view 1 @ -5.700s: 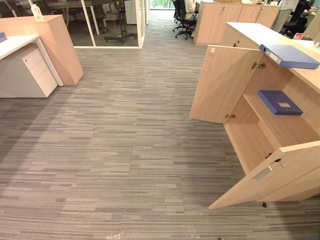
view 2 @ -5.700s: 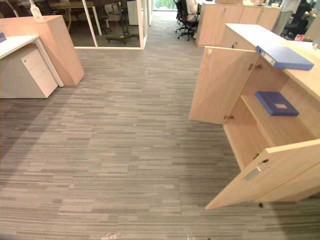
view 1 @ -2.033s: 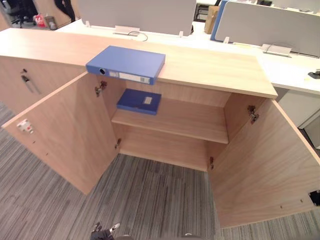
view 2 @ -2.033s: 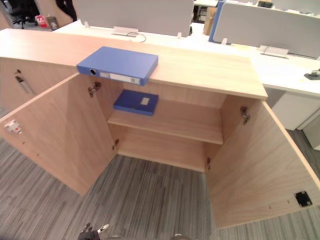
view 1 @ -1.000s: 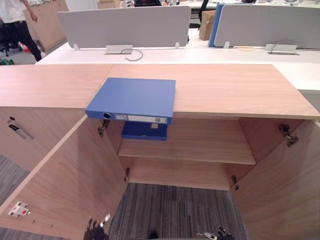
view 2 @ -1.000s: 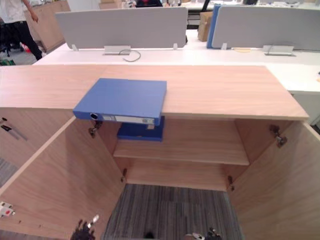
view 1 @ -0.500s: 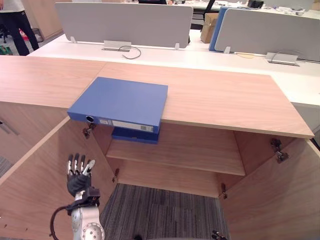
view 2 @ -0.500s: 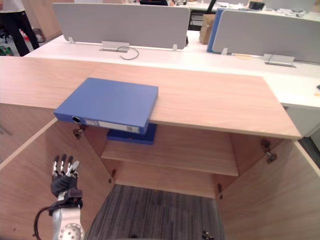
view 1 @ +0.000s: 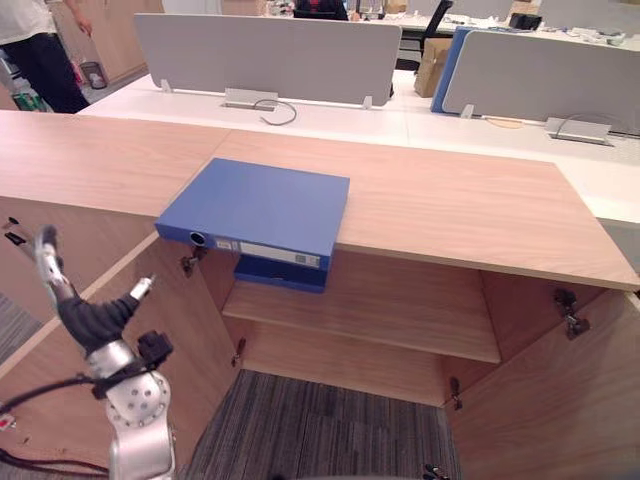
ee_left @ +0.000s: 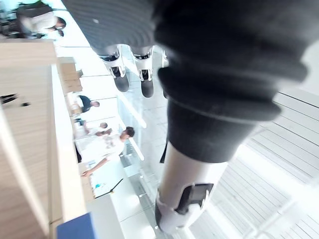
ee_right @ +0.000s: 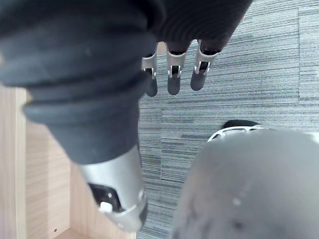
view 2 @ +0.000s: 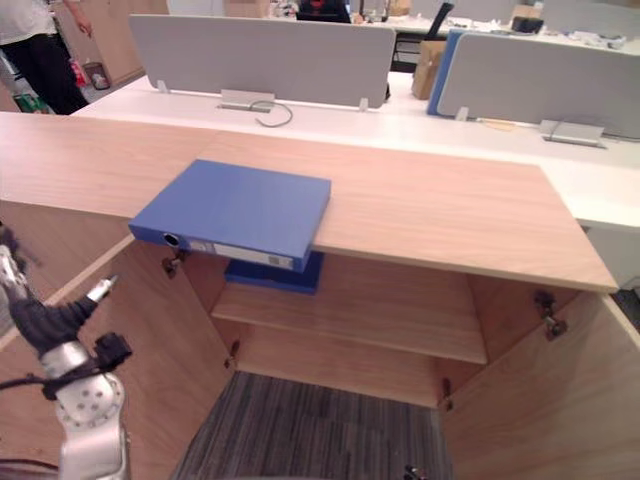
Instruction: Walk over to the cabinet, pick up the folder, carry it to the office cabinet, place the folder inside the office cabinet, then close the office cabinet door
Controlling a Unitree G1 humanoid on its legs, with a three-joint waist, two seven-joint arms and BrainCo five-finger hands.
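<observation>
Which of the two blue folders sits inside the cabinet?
The darker folder on the shelf; the other folder lies on the cabinet's top.

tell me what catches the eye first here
The big blue ring-binder folder lies flat on the light wooden cabinet top, spine at the front edge. Below it the cabinet stands open, with a smaller dark blue folder flat on the shelf. The left hand is up and open before the left door.

grey striped carpet [view 1: 330, 430] covers the floor. beyond, a long white desk [view 1: 420, 125] carries grey divider screens [view 1: 270, 55]; a person [view 1: 35, 50] stands at far left.
</observation>
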